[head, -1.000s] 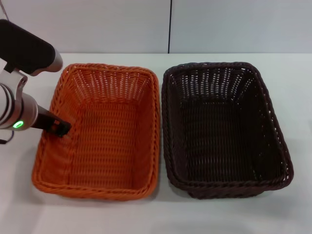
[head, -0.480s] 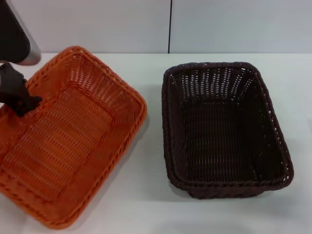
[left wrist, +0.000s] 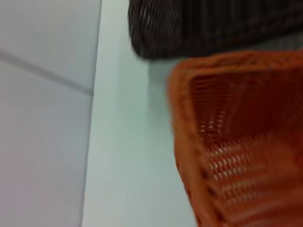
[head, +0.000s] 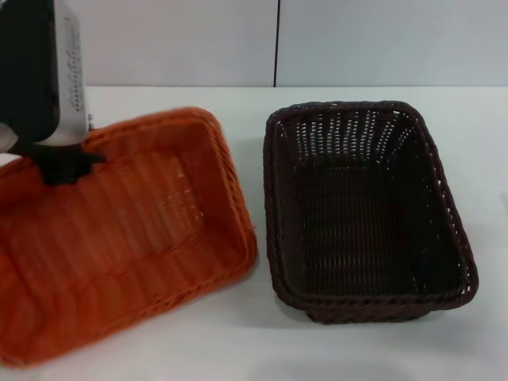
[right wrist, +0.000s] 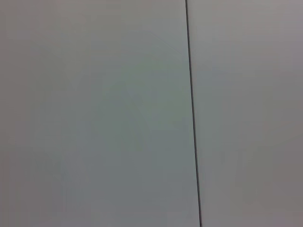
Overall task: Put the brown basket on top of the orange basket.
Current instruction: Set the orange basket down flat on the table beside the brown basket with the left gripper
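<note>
**Left arm has the orange basket by its rim; brown basket waits untouched**

Head view: The left gripper (head: pixel 67 165) is clamped on the far-left rim of the orange basket (head: pixel 135 238), its fingers closed over the braided edge. That basket is skewed and looks tilted, over the left half of the counter (head: pixel 262 341) toward the near-left corner. The brown basket (head: pixel 365 210) sits flat and square on the right half, just beside the orange one but apart from it. The right gripper does not appear here.

Left wrist view: The orange basket's (left wrist: pixel 236 142) braided rim and sloped woven wall fill much of the picture, with the brown basket's (left wrist: pixel 213 28) corner beyond it and bare counter (left wrist: pixel 128 156) alongside. The arm's own fingers do not show.

Right wrist view: Only a plain pale surface with a dark seam is visible; no basket, no fingers.

Handling, as a judgement: both baskets look like light, fairly stiff woven plastic, open-weave and likely to flex a little when held at one edge. The braided rim is the natural hold, best at the middle of a side so the basket hangs level. The sloped sides suggest the brown one would nest into the orange one rather than perch on it.
</note>
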You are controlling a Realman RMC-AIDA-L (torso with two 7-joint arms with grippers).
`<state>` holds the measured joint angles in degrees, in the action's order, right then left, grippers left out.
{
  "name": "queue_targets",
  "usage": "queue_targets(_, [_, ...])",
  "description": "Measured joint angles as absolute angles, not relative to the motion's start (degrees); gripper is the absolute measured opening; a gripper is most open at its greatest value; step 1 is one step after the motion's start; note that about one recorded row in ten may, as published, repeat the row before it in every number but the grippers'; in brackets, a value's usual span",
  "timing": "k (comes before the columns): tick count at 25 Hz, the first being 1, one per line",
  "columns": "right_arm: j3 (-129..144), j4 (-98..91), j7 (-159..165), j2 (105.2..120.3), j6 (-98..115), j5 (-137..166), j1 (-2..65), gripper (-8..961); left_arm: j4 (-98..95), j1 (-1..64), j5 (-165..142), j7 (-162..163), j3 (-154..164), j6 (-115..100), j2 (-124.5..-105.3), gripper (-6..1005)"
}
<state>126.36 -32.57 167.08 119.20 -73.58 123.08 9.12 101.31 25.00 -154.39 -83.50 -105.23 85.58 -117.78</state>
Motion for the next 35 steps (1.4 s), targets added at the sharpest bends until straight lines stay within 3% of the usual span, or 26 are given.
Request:
queue_targets(4, [126.2, -32.6, 167.1, 119.14, -73.6, 123.1, 9.3, 798, 98.4, 27.8, -152.9, -89.0, -105.9, 86.3, -117.78, 262])
queue_targets(9, [126.1, -32.2, 167.1, 119.09, -73.3, 123.0, 9.5, 798, 90.2, 32.5, -152.1, -91.6, -106.7, 84.1, -117.76, 161])
queue_targets(17, [125.4, -31.9, 167.1, 118.99, -73.1, 122.9, 9.8, 798, 79.9, 37.8, -152.9, -85.8, -106.8, 74.4, -117.99, 147])
queue_targets(23, [125.3, -31.3, 167.0, 118.76, -73.0, 122.9, 10.4, 797, 77.3, 38.4, -155.9, -80.4, -103.3, 67.7, -118.14, 146])
queue_targets(29, [125.1, -31.1, 167.0, 118.67, -72.9, 122.9, 10.6, 797, 75.2, 38.7, -159.1, -77.4, -99.7, 64.6, -118.18, 281])
queue_targets(35, [125.1, -31.0, 167.0, 118.57, -72.9, 123.2, 10.7, 797, 79.2, 36.5, -159.7, -75.8, -98.4, 60.2, -118.31, 572])
